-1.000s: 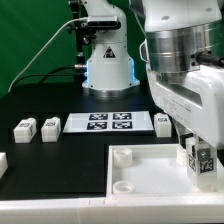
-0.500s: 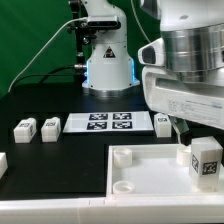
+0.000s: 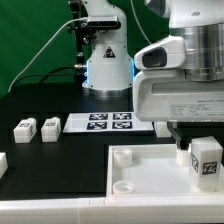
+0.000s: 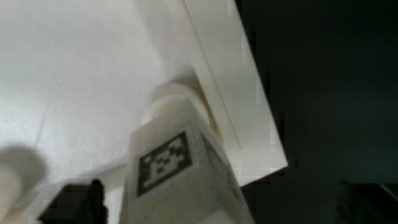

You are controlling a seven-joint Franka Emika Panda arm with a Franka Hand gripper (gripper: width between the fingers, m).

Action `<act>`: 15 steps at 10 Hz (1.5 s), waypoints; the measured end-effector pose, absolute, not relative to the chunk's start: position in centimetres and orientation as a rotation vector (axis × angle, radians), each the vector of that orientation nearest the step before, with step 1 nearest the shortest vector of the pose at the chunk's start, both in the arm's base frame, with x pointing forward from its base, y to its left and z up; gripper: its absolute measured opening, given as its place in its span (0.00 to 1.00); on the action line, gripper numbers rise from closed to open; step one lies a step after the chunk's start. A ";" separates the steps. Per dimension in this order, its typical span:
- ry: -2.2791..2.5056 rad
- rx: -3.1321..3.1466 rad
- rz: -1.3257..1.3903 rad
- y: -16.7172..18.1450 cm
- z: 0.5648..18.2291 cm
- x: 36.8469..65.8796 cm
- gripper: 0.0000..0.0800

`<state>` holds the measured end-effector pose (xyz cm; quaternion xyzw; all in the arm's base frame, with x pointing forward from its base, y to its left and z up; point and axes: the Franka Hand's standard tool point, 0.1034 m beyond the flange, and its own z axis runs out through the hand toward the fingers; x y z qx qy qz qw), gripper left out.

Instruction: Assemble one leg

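White plastic shows up sharply against the black table (image 3: 60,160). The leg (image 3: 205,160) stands upright at the exterior view's right end of the tray (image 3: 150,172), with its black-and-white tag facing the camera. In the wrist view the leg (image 4: 175,165) stands beside a round socket (image 4: 171,97) set right against the tray's raised rim (image 4: 222,80). The tray's flat floor (image 4: 71,80) spreads to one side and the dark table lies beyond the rim.

The gripper (image 3: 196,133) hangs just above the leg, under the arm's big white wrist. In the wrist view the gripper (image 4: 222,200) is spread. One dark fingertip (image 4: 75,200) sits clear of the leg on one side. The other is only a faint shape against the black on the far side. Neither one touches the leg.

On the exterior view's left, two loose blocks (image 3: 25,128) (image 3: 50,126) lie side by side on the table. The marker board (image 3: 110,122) lies just beyond them, and a third block (image 3: 163,122) sits at the board's other end. The robot's base (image 3: 108,62) stands behind the marker board.
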<state>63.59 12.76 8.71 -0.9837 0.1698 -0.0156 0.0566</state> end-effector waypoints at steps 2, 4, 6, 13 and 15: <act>0.072 -3.043 -0.079 11.5 8.7 63.9 0.81; 0.123 -3.037 -0.074 11.9 8.7 63.9 0.80; 0.317 -3.017 -0.063 11.9 8.7 63.8 0.37; 1.666 -2.511 -0.046 11.5 8.5 63.4 0.37; 1.971 -2.261 -0.023 11.7 8.5 63.2 0.38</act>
